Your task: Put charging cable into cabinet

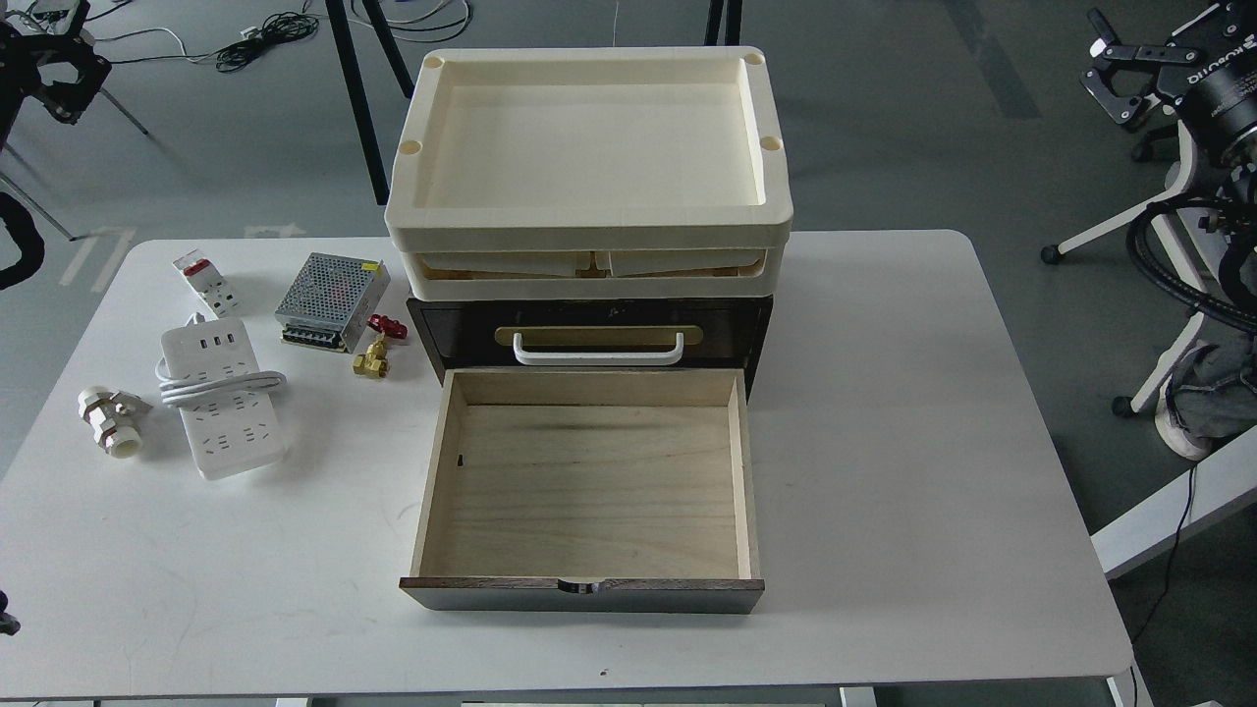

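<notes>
The charging cable [224,401], a white power strip with its cord wound round the middle, lies flat on the left of the white table [923,412]. The dark brown cabinet [589,334] stands mid-table; its lower drawer [587,491] is pulled fully out and its plywood interior is empty. The upper drawer, with a white bar handle [597,350], is closed. My left gripper [61,77] is raised at the far upper left, off the table, open and empty. My right gripper [1120,77] is raised at the far upper right, open and empty. Both are far from the cable.
Two stacked cream trays [589,221] sit on the cabinet. Around the cable lie a white block with a red top [204,281], a perforated metal supply box [331,300], a brass valve with a red handle [375,352] and a white pipe fitting [110,422]. Chair legs stand right of the table.
</notes>
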